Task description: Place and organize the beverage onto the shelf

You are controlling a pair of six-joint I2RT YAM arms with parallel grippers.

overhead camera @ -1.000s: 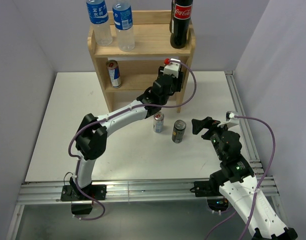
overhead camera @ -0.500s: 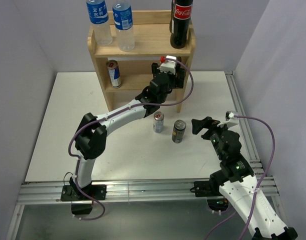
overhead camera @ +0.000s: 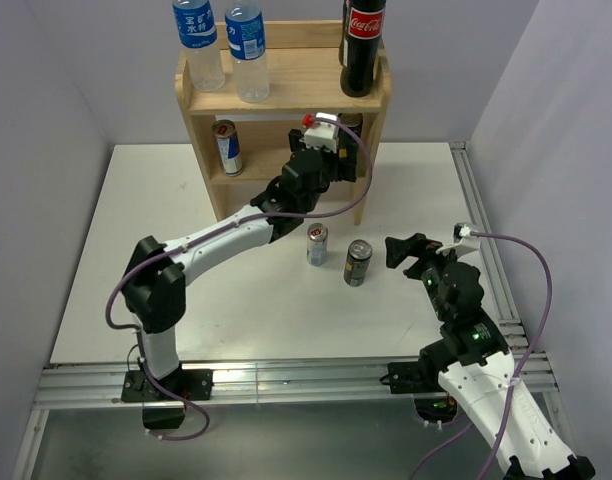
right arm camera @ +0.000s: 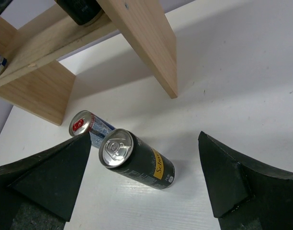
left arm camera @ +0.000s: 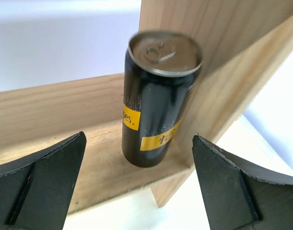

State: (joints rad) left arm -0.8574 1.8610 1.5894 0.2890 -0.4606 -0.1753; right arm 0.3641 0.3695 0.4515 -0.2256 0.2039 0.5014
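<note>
The pale wooden shelf [overhead camera: 286, 95] stands at the back of the table. A black can with yellow labels [left arm camera: 158, 100] stands upright on its lower board, close to the right side panel. My left gripper [left arm camera: 139, 143] is open just in front of that can, with both fingers clear of it; from above the gripper [overhead camera: 329, 160] hovers at the shelf's lower tier. On the table stand a second black can [overhead camera: 358, 262] and a silver-blue can [overhead camera: 317, 244]. My right gripper [overhead camera: 411, 250] is open to their right, holding nothing. In the right wrist view, the black can [right arm camera: 137, 160] lies between and beyond its fingers.
Two water bottles [overhead camera: 226, 45] and a cola bottle [overhead camera: 364, 45] stand on the shelf's top board. Another silver-blue can [overhead camera: 227, 147] stands at the left of the lower tier. Grey walls close in on both sides, and a metal rail [overhead camera: 481, 230] runs along the table's right edge.
My left gripper has opened, let go of the black can on the lower tier, and drawn back to the left. The right arm has not moved.
</note>
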